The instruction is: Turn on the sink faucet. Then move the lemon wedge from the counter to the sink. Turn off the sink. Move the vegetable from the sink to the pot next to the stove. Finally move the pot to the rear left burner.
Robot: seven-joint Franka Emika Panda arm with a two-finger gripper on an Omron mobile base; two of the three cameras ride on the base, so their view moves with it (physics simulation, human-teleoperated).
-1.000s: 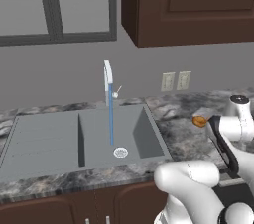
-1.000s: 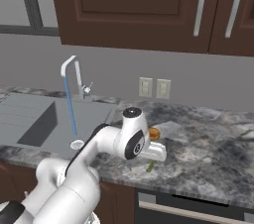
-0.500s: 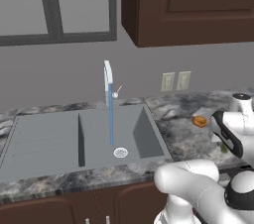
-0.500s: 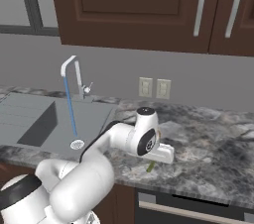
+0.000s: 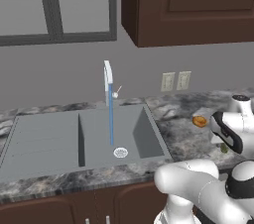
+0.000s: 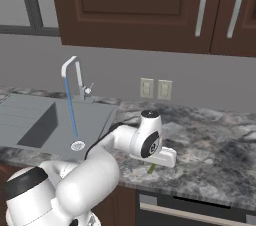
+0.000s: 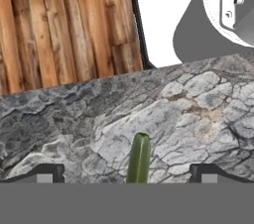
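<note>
The sink faucet [image 5: 108, 83] stood at the far edge of the sink [image 5: 44, 141], with a thin blue stream [image 5: 111, 119] falling from its spout to the round drain [image 5: 120, 152] in the basin; the small lever [image 6: 89, 90] projected at the faucet's side; a flat, ridged drainboard lay to the left of the basin. The counter [image 6: 215, 140] ran to the right of the sink, dark marbled stone over brown wooden cabinets [image 5: 99, 205]. The gripper [image 7: 127, 174] was positioned low over the counter to the right of the sink, near the front edge; its fingers [image 7: 45, 173] stood wide apart and gripped nothing. The lemon wedge [image 7: 139, 158], seen end-on as a slim green-yellow sliver, lay on the stone between the two tips, closer to neither; whether the tips touched the counter could not be determined. In the right base view the wedge showed just below the hand, at the near edge of the counter. An orange object [image 5: 200, 121] sat on the counter beyond the arm; its form was partly hidden. Two wall outlets [image 6: 155, 89] were mounted on the grey wall above the counter; dark wooden upper cabinets [image 6: 130, 5] hung above them.
</note>
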